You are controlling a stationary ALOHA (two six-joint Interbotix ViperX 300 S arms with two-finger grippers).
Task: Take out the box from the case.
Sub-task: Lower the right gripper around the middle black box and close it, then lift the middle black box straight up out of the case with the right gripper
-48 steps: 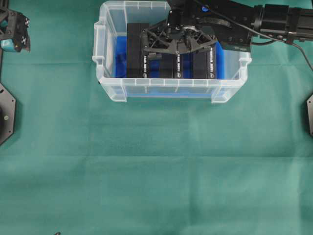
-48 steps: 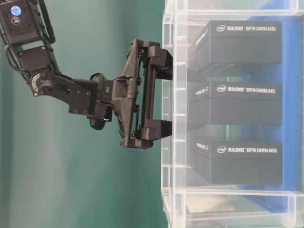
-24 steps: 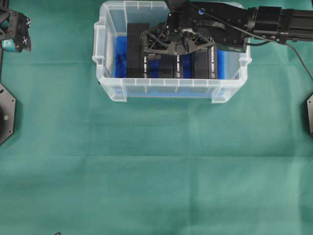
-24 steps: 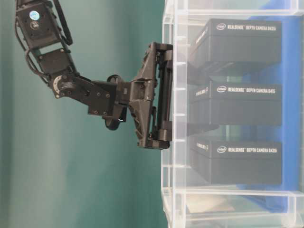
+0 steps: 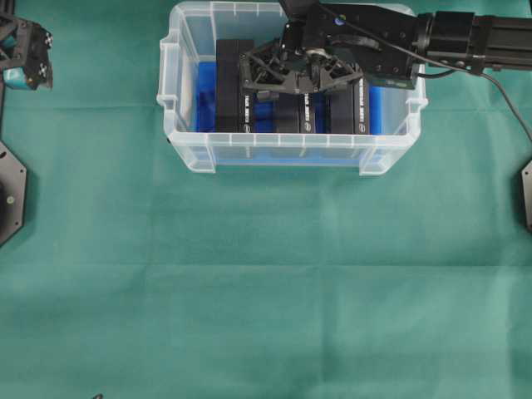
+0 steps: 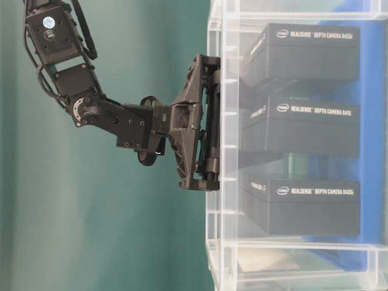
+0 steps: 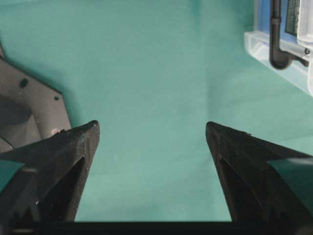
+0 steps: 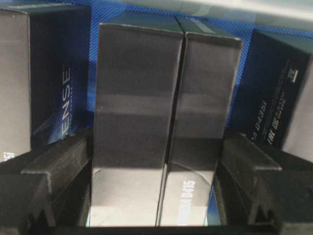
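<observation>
Overhead view: straight down on the green worktop [image 5: 266,291], case [image 5: 187,141] near the top edge. Table-level view: close against the case [image 6: 221,151] wall, picture turned sideways, sharing the three boxes [image 6: 309,130] with the overhead. Wrist views: left well off over bare worktop, right very near the middle box [image 8: 161,122].

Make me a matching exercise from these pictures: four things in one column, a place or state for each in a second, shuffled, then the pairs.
Things:
1. left gripper
2. right gripper
3. case
4. middle box

Places or states:
A. holds three black boxes on blue cloth
B. open above bare green cloth
C. reaching into the case
D. between two black fingers

Pairs: 1-B, 2-C, 3-A, 4-D
</observation>
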